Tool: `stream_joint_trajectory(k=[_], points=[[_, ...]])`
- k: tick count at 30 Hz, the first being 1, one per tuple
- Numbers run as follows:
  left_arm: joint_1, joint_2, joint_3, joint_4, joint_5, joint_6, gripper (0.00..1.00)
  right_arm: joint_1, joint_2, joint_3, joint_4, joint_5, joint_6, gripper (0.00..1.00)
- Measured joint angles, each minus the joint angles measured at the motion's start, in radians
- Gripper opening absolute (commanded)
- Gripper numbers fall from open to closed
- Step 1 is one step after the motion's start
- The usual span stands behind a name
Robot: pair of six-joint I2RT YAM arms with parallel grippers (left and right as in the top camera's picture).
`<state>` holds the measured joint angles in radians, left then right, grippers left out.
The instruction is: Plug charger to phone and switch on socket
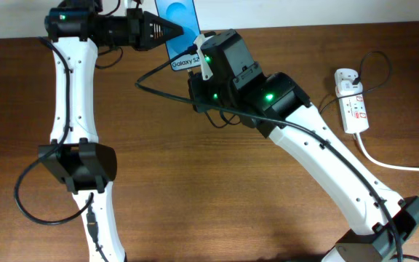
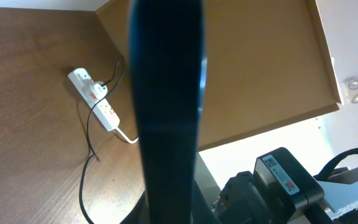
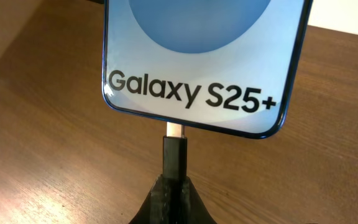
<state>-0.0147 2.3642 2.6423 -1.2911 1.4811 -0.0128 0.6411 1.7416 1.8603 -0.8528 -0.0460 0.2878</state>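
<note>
With left gripper [image 1: 172,30] clamped on Galaxy S25+ phone [image 3: 207,62], right gripper [image 3: 169,190], pinching charger connector [image 3: 174,155], should push straight until metal tip [image 3: 176,130] vanishes.

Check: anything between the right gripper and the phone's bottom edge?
Only the charger's black connector, held in the right gripper, its pale metal tip meeting the phone at its bottom edge. The right wrist view shows it.
</note>
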Motion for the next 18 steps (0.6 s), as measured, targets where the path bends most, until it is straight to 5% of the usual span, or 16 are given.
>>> stream_joint_trajectory(k=[18], points=[[0.001,0.000,0.000,0.018,0.031,-0.042,0.00,0.000,0.000,0.001,-0.024,0.005,0.000,0.04]])
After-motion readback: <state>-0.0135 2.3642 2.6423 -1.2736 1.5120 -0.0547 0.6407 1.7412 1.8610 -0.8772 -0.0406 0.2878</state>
